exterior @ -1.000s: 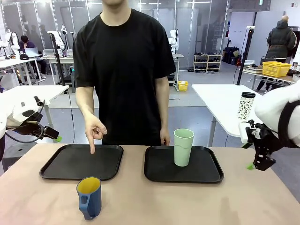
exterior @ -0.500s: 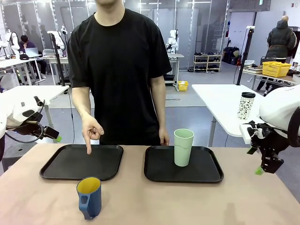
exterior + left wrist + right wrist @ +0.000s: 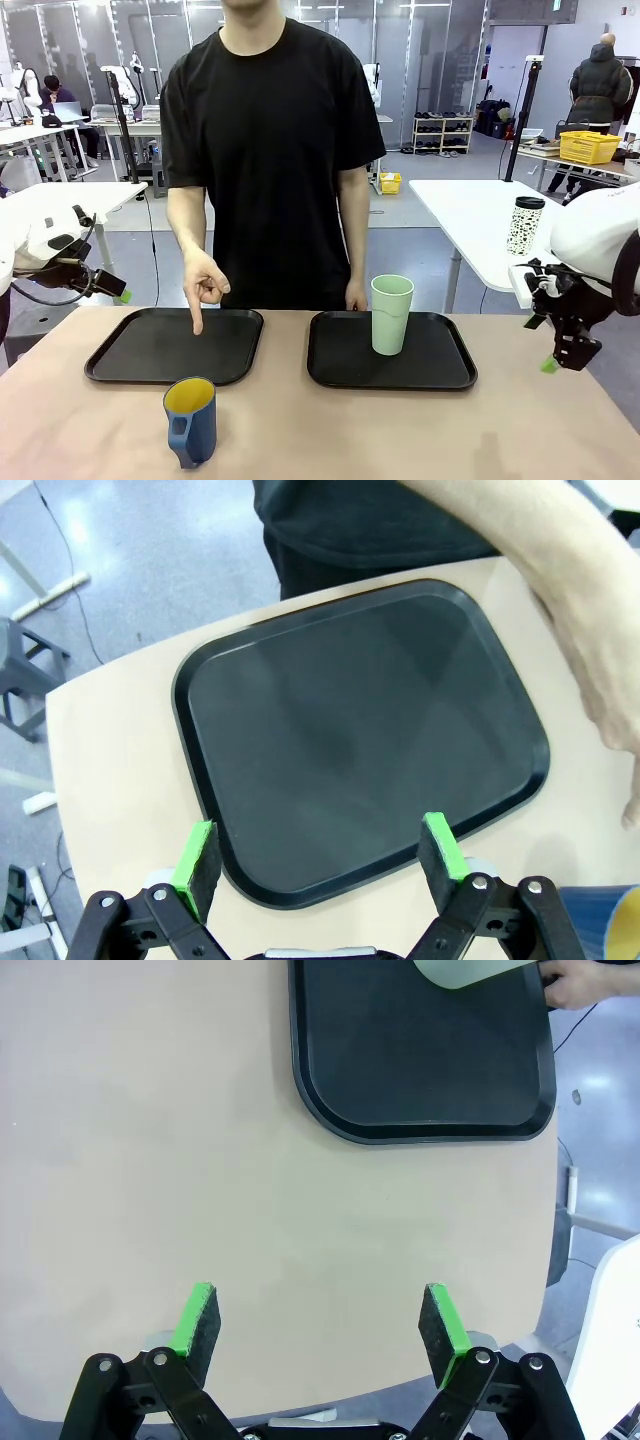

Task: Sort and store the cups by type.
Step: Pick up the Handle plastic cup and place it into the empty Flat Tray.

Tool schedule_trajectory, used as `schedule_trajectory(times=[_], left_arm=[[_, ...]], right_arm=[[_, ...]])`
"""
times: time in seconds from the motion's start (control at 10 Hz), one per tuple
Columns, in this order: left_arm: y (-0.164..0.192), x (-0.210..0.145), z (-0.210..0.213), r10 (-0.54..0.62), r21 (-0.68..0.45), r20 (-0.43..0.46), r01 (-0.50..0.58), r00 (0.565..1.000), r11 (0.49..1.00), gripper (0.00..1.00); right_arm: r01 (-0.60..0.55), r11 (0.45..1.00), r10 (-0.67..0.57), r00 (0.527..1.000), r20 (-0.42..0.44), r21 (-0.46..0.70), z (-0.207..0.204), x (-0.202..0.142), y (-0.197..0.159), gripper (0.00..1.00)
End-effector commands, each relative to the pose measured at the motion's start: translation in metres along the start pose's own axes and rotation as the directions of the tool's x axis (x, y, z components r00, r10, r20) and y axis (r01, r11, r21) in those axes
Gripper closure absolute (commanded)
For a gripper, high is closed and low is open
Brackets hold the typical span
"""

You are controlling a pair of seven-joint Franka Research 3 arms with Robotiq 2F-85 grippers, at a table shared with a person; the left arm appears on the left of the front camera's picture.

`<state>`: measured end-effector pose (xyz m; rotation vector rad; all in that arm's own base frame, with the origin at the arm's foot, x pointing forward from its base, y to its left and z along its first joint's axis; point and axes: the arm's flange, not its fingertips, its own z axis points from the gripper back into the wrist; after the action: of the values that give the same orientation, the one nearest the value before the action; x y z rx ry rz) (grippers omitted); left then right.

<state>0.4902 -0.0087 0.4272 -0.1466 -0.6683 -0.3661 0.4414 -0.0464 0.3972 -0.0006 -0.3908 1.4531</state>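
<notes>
The tumbler [image 3: 392, 315] stands on the right tray [image 3: 440, 372], near its middle, apparently already sorted. The mug [image 3: 190, 420] stands on the table [image 3: 400, 440] by its near edge, in front of the left tray [image 3: 140, 350]. The person's hand [image 3: 203, 285] points down at that tray, likely marking it for the mug. Both cups are upright with mouths up, and the mug's handle faces the near edge. The left gripper [image 3: 320, 845] and right gripper [image 3: 320, 1315] hang spread wide and empty.

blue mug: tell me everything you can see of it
The blue mug is short, dark blue outside and yellow inside, smooth, like glazed ceramic or plastic. Its one handle is turned toward the robot's side. It stands upright on the bare table, just on the robot's side of the left black tray, not on it. No contents show. Nothing but the table touches it.
</notes>
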Motion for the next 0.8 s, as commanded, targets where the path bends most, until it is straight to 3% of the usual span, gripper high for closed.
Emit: schedule_trajectory(times=[0.0, 0.2, 0.3, 0.5, 0.6, 0.7], left_arm=[[0.012, 0.006, 0.002, -0.257, 0.044, -0.080, 0.261, 0.963, 0.964, 0.00], [0.014, -0.014, 0.002, -0.469, -0.001, -0.144, 0.473, 0.872, 0.881, 0.00], [0.011, -0.030, 0.008, -0.627, -0.124, -0.193, 0.615, 0.755, 0.779, 0.00], [0.014, -0.047, 0.019, -0.768, -0.302, -0.304, 0.708, 0.563, 0.639, 0.00], [0.011, -0.053, 0.021, -0.809, -0.352, -0.283, 0.729, 0.514, 0.587, 0.00], [0.008, -0.060, 0.021, -0.819, -0.360, -0.302, 0.737, 0.488, 0.572, 0.00]], right_arm=[[0.010, 1.000, -0.010, 1.000, -0.010, -0.013, -0.001, -0.001, 0.002, 0.00], [0.010, 1.000, -0.010, 1.000, -0.010, -0.013, -0.001, -0.001, 0.002, 0.00], [0.010, 1.000, -0.010, 1.000, -0.010, -0.013, -0.001, -0.001, 0.002, 0.00], [0.010, 1.000, -0.010, 1.000, -0.010, -0.013, -0.001, -0.001, 0.002, 0.00], [0.010, 1.000, -0.010, 1.000, -0.010, -0.013, -0.001, -0.001, 0.002, 0.00], [0.010, 1.000, -0.010, 1.000, -0.010, -0.013, -0.001, -0.001, 0.002, 0.00]])
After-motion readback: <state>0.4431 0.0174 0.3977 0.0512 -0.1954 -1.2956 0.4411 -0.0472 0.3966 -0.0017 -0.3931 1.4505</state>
